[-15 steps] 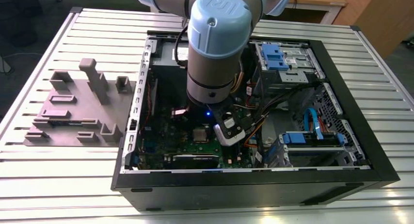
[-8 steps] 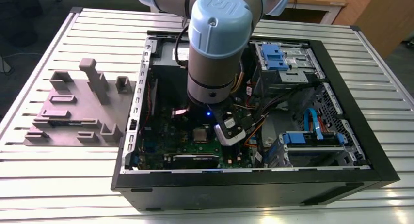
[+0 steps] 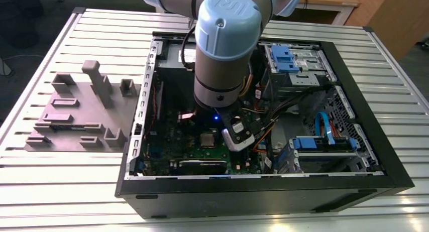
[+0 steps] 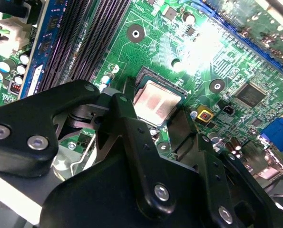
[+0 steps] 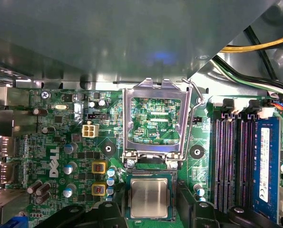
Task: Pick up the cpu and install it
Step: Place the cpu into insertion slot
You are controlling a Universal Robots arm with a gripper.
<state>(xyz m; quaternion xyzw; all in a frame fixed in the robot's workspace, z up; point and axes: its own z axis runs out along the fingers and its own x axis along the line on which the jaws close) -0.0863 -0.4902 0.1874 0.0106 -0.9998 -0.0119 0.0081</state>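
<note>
The cpu point(image 5: 149, 198) is a small silver-grey square lying flat in its socket on the green motherboard point(image 5: 60, 142). The shiny socket frame point(image 5: 154, 121) is flipped up and open just beyond it, and its thin wire lever point(image 5: 194, 118) is raised. My gripper point(image 5: 151, 210) hovers over the cpu point(image 4: 156, 101), with one black finger point(image 4: 124, 118) on each side of the socket. The fingers point(image 5: 113, 211) stand wider apart than the chip and do not appear to touch it. The gripper is open and holds nothing.
The arm's wrist point(image 3: 224, 51) reaches down into the open computer case point(image 3: 375, 156) on a slatted table. Memory slots point(image 5: 231, 161), yellow and black cables point(image 5: 255, 47) and capacitors crowd the socket. Outside the case, a grey fixture block point(image 3: 80, 111) stands at the exterior view's left.
</note>
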